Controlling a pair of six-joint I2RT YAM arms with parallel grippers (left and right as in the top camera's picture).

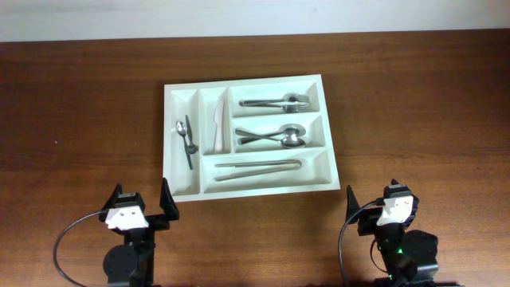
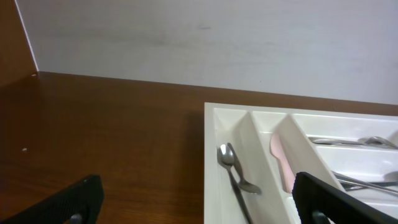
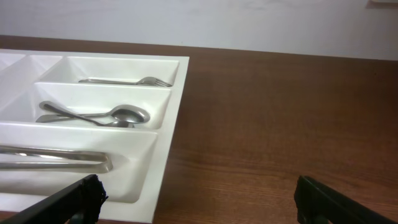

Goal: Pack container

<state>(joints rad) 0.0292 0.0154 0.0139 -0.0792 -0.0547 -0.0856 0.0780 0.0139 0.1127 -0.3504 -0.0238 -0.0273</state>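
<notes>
The white cutlery tray lies mid-table. Its left upright slot holds a small spoon and a dark-handled piece; the second slot holds a pale knife. The top long slot holds forks, the middle one spoons, the bottom one metal tongs. My left gripper is open and empty, just in front of the tray's near left corner. My right gripper is open and empty, in front of the tray's near right corner.
The brown wooden table runs to a pale wall at the back. Black cables loop beside each arm base at the table's near edge.
</notes>
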